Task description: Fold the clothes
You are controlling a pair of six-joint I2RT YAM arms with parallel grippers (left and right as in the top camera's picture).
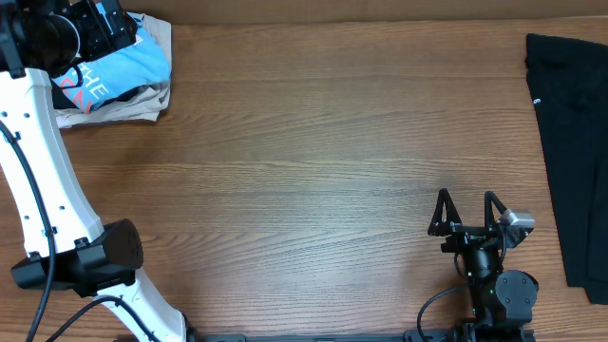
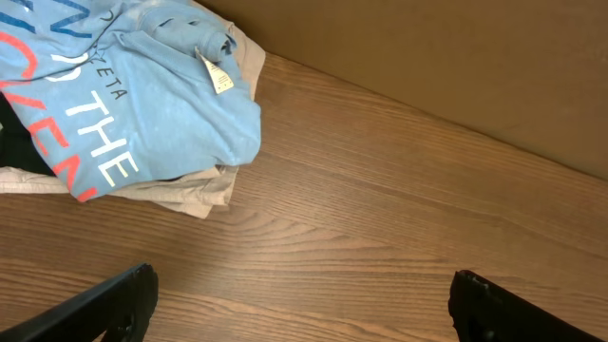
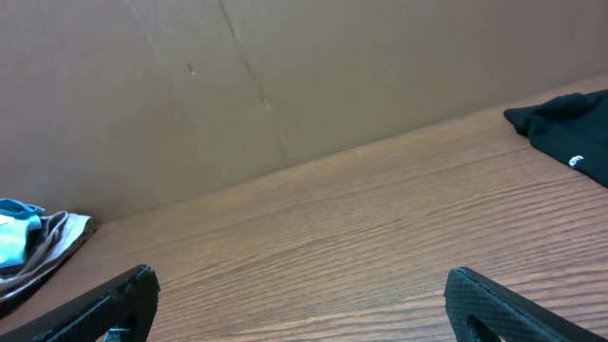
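Observation:
The clothes, a light sky-blue T-shirt (image 1: 123, 65) with red and white lettering, lie crumpled on a small pile in the table's far left corner. In the left wrist view the T-shirt (image 2: 142, 104) fills the upper left, its neck tag showing. My left gripper (image 2: 302, 296) hovers open just to the right of the pile, with only bare wood between its fingers (image 2: 123, 302); from overhead the left gripper (image 1: 112, 27) sits above the pile's far edge. My right gripper (image 1: 467, 204) stands open and empty near the front right, far from the T-shirt (image 3: 14, 236).
A beige garment (image 1: 119, 106) lies under the blue T-shirt. A black garment (image 1: 570, 142) is spread along the table's right edge. A brown cardboard wall (image 3: 237, 85) runs along the back. The left arm's white links (image 1: 43, 180) rise along the left side.

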